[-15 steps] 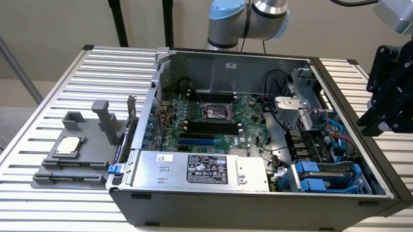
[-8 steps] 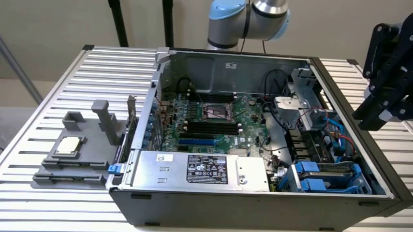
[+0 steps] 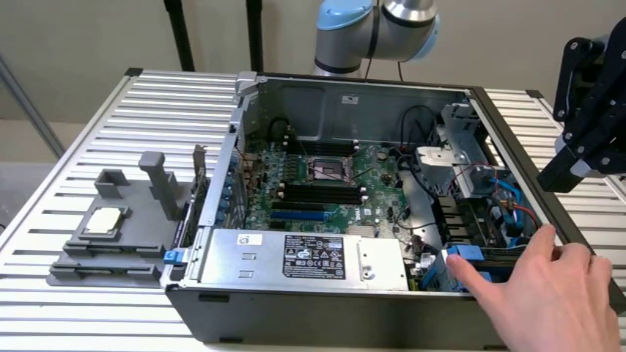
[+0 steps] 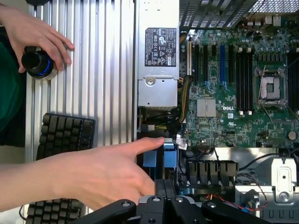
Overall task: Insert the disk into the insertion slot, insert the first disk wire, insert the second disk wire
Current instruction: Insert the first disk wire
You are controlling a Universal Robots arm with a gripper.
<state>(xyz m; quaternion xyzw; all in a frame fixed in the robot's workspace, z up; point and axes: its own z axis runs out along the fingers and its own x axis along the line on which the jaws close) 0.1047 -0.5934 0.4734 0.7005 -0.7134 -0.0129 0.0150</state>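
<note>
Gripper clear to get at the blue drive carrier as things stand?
Probably not. A person's hand rests on the blue drive carrier, right in front of the shut gripper, so it looks to block the approach.

One case (image 3: 323,312) is sitting on one surface (image 3: 88,315), holding one motherboard (image 3: 323,183) and one power supply (image 3: 303,257). One hand (image 4: 93,175) is reaching into it; a second hand (image 4: 35,32) is touching one knob (image 4: 37,65). One keyboard (image 4: 63,135) and one grey fixture (image 3: 117,235) are lying on the surface. One arm (image 3: 377,29) is standing behind.
</note>
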